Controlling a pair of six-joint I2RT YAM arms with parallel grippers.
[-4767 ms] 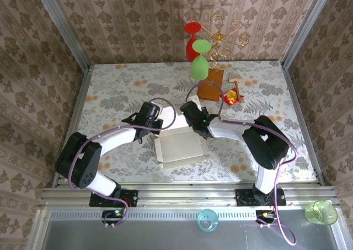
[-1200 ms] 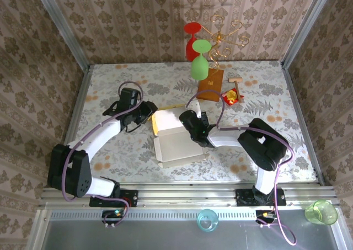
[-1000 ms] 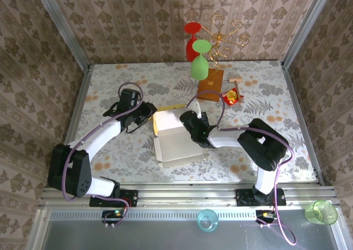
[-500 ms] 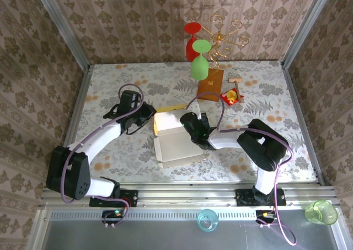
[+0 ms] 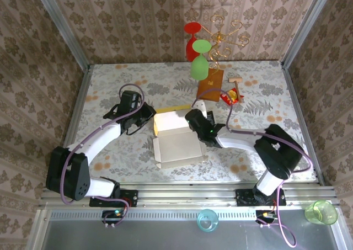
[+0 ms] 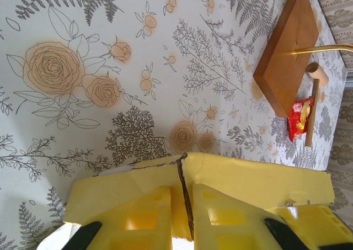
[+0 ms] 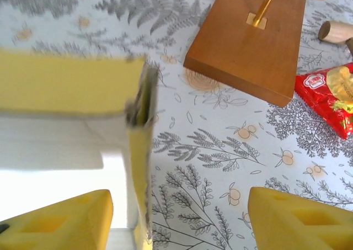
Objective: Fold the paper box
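Both arms reach forward off the near rail and bend inward over the desk [image 5: 105, 84]. The left arm stretches toward 1 o'clock with its wrist turned to the right. The right arm folds at a raised elbow and lays its forearm across toward 10 o'clock.

The box [image 5: 177, 146] lies open in the middle of the desk, white inside up, between the two wrists. The left gripper [image 5: 149, 115] sits at the box's 10 o'clock corner. On its wrist camera I see the pads [image 6: 143, 219] pressed together with a thin cardboard edge pinched in the seam, so it is clamped on the box.

The right gripper [image 5: 194, 120] is at the box's 1 o'clock corner, spread wide. A box wall stands edge-on between its fingers [image 7: 60, 219], closer to the left one; I can't tell whether it touches.

Farther out at 1 o'clock stands the block [image 5: 210, 84], with the packet [image 5: 230, 97] just to its right.
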